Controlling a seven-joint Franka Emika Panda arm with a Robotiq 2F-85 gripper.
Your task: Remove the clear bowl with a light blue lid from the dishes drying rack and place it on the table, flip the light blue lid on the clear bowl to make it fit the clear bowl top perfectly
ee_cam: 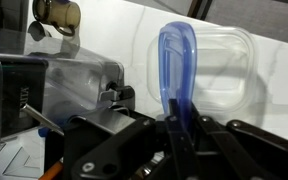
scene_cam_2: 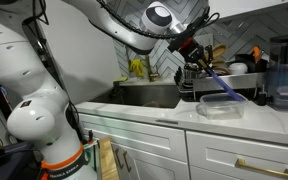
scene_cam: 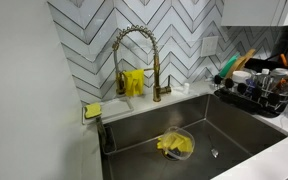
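The clear bowl (scene_cam_2: pixel 220 108) sits on the white counter, also seen in the wrist view (ee_cam: pixel 219 75). My gripper (ee_cam: pixel 177 118) is shut on the light blue lid (ee_cam: pixel 177 65), which it holds on edge, upright, just above and before the bowl. In an exterior view the lid (scene_cam_2: pixel 217 80) hangs tilted from the gripper (scene_cam_2: pixel 197 57) over the bowl. The black wire dishes drying rack (scene_cam: pixel 256 100) stands right of the sink, crowded with dishes; it also shows behind the arm (scene_cam_2: pixel 229 72).
A steel sink (scene_cam: pixel 184 135) holds a yellow item in a clear dish (scene_cam: pixel 174 145). A gold faucet (scene_cam: pixel 134 55) rises behind it. A clear container (ee_cam: pixel 69 85) stands left of the bowl in the wrist view. A dark appliance (scene_cam_2: pixel 282 82) is beside the bowl.
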